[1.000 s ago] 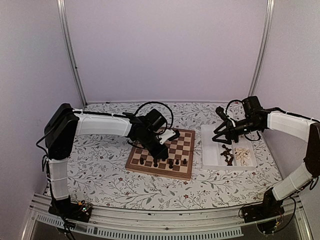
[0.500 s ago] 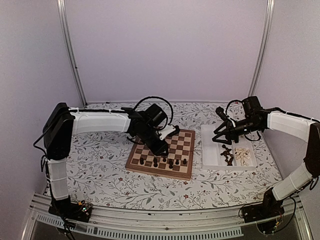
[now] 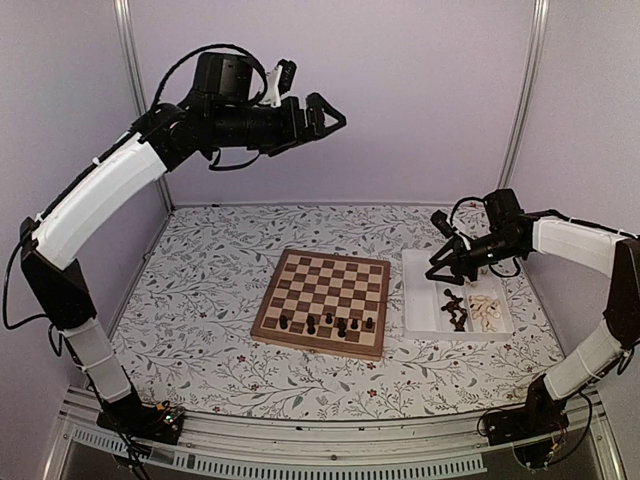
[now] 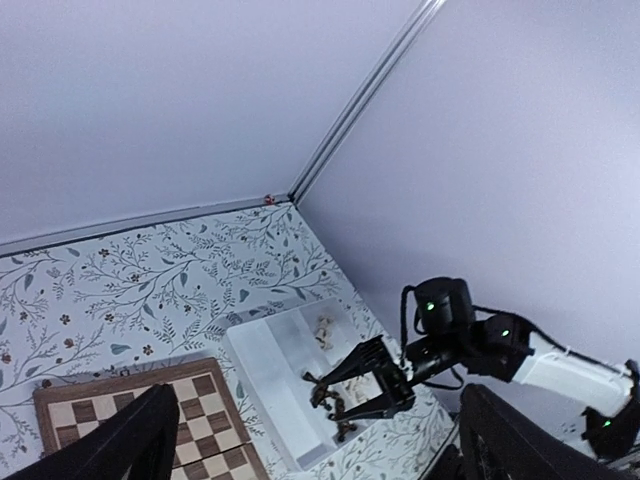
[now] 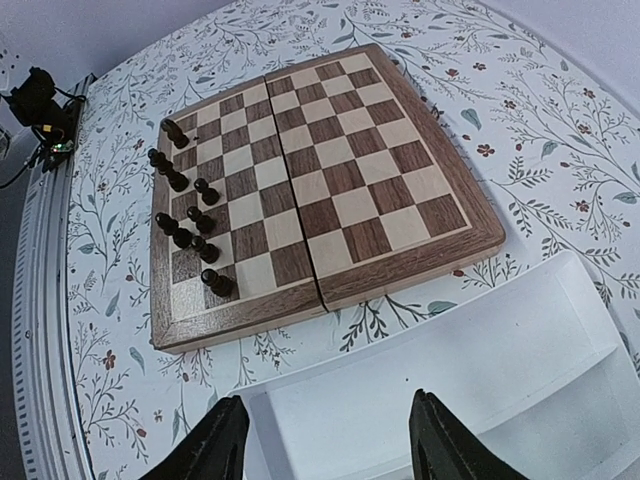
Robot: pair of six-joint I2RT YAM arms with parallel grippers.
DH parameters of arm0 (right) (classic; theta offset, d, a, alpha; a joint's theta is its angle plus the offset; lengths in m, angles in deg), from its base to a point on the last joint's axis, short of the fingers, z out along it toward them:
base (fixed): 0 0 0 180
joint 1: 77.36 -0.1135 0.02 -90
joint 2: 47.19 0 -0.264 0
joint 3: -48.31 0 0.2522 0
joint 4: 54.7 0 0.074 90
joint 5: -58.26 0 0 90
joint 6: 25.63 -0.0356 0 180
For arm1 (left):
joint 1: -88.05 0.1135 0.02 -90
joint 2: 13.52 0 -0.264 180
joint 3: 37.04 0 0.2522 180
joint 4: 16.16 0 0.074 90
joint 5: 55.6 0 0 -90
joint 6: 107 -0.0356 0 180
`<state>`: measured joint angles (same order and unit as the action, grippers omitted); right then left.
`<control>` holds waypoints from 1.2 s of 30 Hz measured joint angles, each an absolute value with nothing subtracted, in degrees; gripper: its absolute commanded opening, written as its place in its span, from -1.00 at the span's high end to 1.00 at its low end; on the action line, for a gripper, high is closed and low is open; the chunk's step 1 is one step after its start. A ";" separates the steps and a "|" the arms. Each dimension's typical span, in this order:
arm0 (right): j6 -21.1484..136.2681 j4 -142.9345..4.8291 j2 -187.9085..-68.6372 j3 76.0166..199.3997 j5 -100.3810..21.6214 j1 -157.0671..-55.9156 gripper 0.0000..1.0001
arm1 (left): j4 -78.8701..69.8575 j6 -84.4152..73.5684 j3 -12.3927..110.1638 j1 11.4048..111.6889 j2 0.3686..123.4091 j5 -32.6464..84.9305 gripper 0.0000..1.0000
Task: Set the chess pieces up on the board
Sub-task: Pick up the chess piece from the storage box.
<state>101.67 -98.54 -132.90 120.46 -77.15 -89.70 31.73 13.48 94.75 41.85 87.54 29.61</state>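
Observation:
The board (image 3: 325, 300) lies mid-table, with several dark chess pieces (image 3: 328, 323) standing along its near rows. My left gripper (image 3: 318, 100) is raised high above the back of the table, open and empty. In its wrist view its fingers (image 4: 135, 445) frame the board's corner (image 4: 130, 420) and the tray (image 4: 265, 365) far below. My right gripper (image 3: 441, 271) hovers open over the white tray (image 3: 420, 300). In the right wrist view its fingers (image 5: 215, 445) straddle the bare tray floor (image 5: 450, 380), with the board (image 5: 330, 160) and its dark pieces (image 5: 190, 225) beyond.
In the tray's near compartments lie loose dark pieces (image 3: 455, 310) and cream pieces (image 3: 487, 310). The floral tablecloth (image 3: 200, 290) covers the table. Purple walls with metal corner posts (image 3: 145, 110) close in the back and sides.
My left arm has swung up from the board to high above the back of the table, and its jaws have opened wide. The right arm has hardly moved.

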 measured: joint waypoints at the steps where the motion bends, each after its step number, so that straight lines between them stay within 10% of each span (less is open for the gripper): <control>1: 101.67 -98.70 -133.25 120.71 -77.08 -89.70 -0.16 | 31.79 15.49 95.63 42.09 87.12 29.63 -0.99; 21: 101.70 -103.68 -136.64 125.58 -73.08 -89.70 -0.17 | 37.15 27.51 96.70 42.42 84.11 29.61 -0.99; 32: 102.83 -104.25 -135.40 125.49 -66.00 -89.68 0.00 | 12.06 4.45 50.60 45.48 70.69 42.06 -0.96; 36: 103.23 -104.40 -135.22 125.49 -60.47 -89.68 0.20 | 0.93 -5.23 34.30 47.84 64.11 50.24 -0.45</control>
